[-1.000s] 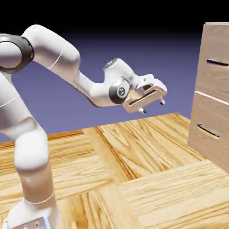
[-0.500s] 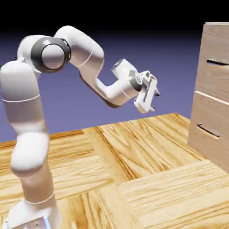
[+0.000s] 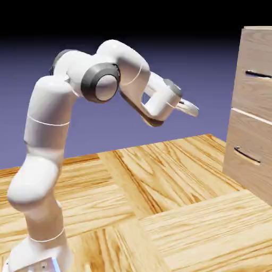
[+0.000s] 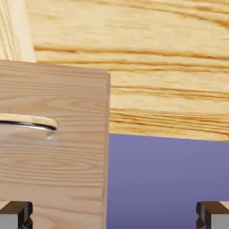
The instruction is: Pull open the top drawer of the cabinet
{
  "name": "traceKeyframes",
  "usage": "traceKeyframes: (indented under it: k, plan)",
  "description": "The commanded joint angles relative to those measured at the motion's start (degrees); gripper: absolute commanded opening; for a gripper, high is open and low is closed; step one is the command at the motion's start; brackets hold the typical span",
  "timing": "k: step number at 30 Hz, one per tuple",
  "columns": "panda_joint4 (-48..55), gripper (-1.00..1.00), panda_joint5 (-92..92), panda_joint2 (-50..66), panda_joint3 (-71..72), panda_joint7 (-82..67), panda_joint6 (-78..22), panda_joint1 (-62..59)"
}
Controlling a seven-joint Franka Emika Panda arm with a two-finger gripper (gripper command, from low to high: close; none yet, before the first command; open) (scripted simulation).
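Fingers (image 4: 15, 214) spread wide, holding nothing. Gripper (image 3: 190, 108) well short of the cabinet (image 3: 254, 106), roughly level with the top drawer (image 3: 256, 71). Handle (image 4: 27, 124) off-centre in the hand view: risk of missing the bar and striking the panel.

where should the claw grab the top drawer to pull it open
By its thin dark bar handle, coming straight at the top drawer front from the arm's side. The bar runs horizontally, so one finger goes above and one below. The open claw is well short of it.
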Motion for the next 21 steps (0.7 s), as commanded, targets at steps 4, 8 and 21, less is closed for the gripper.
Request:
traceKeyframes:
  k: [4, 8, 21]
  plan:
    - [5.2, 1.0, -8.0, 4.9, 4.2, -10.0, -1.1, -2.2]
    - [10.3, 1.0, -15.9, 9.8, 8.3, -19.9, -2.2, -4.4]
    - [27.1, 1.0, -41.7, 25.6, 21.9, -52.3, -5.8, -11.5]
